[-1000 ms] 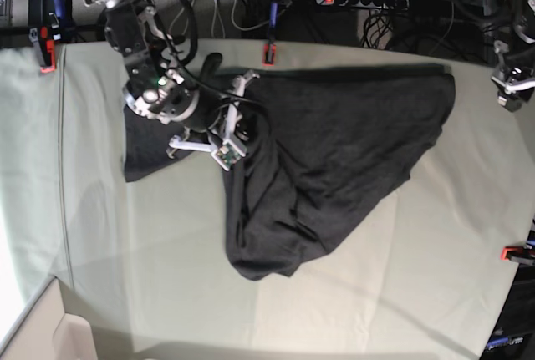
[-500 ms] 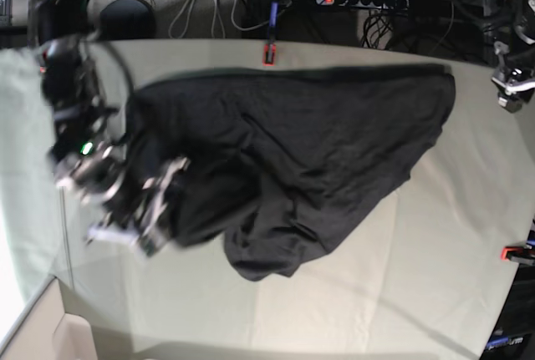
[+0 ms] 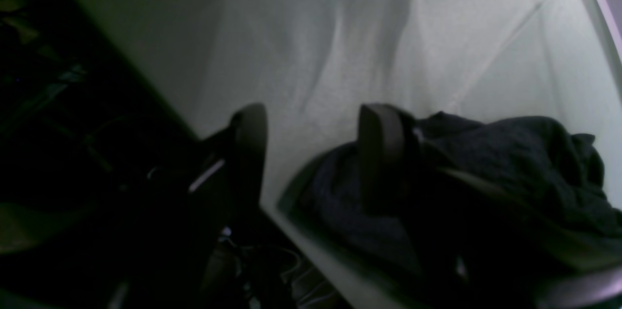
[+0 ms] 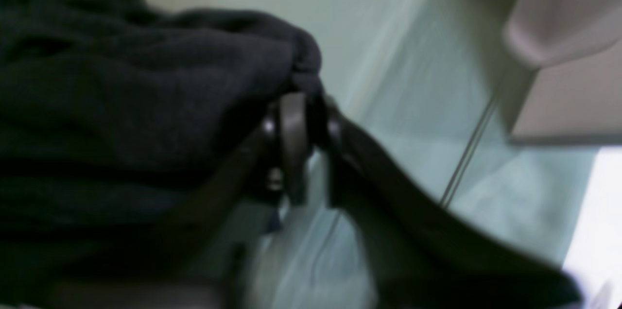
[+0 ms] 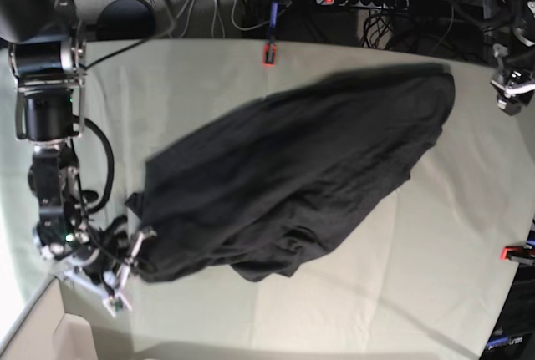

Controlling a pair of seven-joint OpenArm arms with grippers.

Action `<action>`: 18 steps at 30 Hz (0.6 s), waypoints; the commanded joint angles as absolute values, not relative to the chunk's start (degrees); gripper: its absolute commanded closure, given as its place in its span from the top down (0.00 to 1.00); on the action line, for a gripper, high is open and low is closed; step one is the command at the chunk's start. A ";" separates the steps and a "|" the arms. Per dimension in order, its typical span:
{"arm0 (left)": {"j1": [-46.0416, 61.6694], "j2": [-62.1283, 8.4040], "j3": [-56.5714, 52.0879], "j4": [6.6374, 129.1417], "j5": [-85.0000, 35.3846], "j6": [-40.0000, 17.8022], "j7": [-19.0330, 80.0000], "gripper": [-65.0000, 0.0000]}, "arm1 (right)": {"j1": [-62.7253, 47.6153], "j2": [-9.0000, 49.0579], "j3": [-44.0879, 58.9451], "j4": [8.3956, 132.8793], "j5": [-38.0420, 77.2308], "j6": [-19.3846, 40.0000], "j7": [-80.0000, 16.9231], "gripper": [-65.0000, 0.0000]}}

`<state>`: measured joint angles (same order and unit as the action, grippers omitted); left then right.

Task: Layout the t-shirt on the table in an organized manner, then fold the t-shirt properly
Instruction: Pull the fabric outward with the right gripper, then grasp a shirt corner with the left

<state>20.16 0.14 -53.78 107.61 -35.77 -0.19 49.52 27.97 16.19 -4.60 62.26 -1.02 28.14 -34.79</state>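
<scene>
Dragged since the earlier frames: the right gripper [image 5: 134, 261] went from the table's far-left area, over the shirt's bunched part, to the near-left corner, pulling a corner of the t-shirt [image 5: 301, 168] along. Garment now spreads as a long dark diagonal sheet across the table [image 5: 435, 276], from the far-right edge to the near-left; before, it was heaped mid-table w/ a bulge hanging toward the near side.

Right wrist view is blurred, but the right gripper [image 4: 306, 148] shows its two fingers close together w/ a fold of dark cloth [image 4: 146, 105] pinched between the fingertips [image 4: 291, 124]. Grip looks like it may be slackening, hard to say given the blur. Pale box-like object [image 4: 559, 56] sits off the table corner nearby.

Left gripper [image 5: 512, 88] hangs at the far-right table edge, well apart from the other arm. Left wrist view: left gripper [image 3: 311, 139] w/ fingers [image 3: 252, 129] clearly apart, nothing between them; the shirt's edge [image 3: 510, 163] lies just beside and partly behind one finger, at the table rim [image 3: 316, 246].

Some rumpled folds remain near the shirt's near edge [image 5: 267, 264]. Red clamp [image 5: 268, 53] on the far edge; another clamp [image 5: 514, 253] at the right side.
</scene>
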 commanded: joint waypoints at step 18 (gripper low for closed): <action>5.32 -4.00 -41.19 85.32 -35.65 0.22 48.13 0.46 | -3.12 14.46 7.78 94.81 -0.40 27.82 -33.45 0.64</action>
